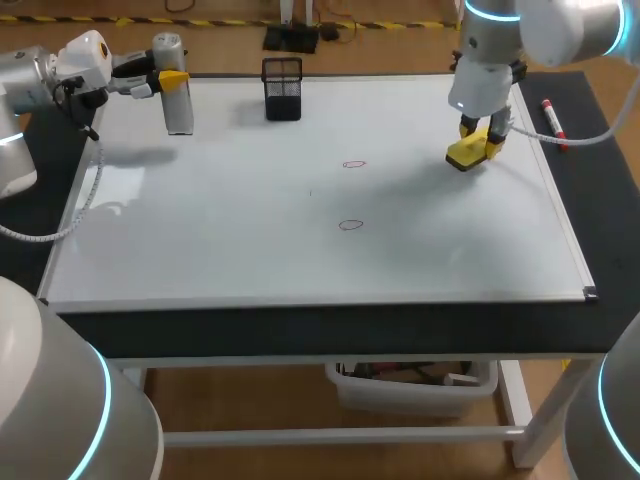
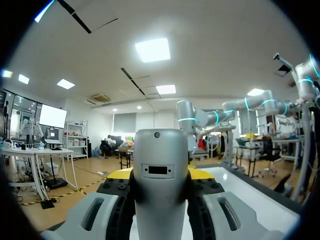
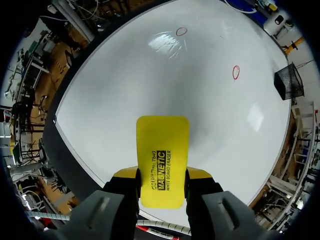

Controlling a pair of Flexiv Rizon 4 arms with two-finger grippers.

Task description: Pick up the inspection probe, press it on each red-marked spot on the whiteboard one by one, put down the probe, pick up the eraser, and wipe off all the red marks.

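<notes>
The whiteboard [image 1: 250, 230] has two red marks [image 1: 353, 164]. The probe [image 2: 160, 170] half hides the left fingers [image 2: 118, 174] holding it; the right fingers [image 3: 123, 173] hold the eraser [image 3: 162, 150].

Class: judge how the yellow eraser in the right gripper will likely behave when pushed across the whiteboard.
The eraser looks like a flat, rigid block, so it probably won't flex in the right gripper. Its broad face should sit flat on the whiteboard and slide rather than roll. It looks thin, so is likely light.

Two red marks [image 1: 354, 164] [image 1: 350, 225]; one probe [image 1: 177, 95]; one eraser [image 1: 468, 153]; one whiteboard [image 1: 250, 240]; one mesh basket [image 1: 283, 90]; one marker [image 1: 552, 122]
</notes>
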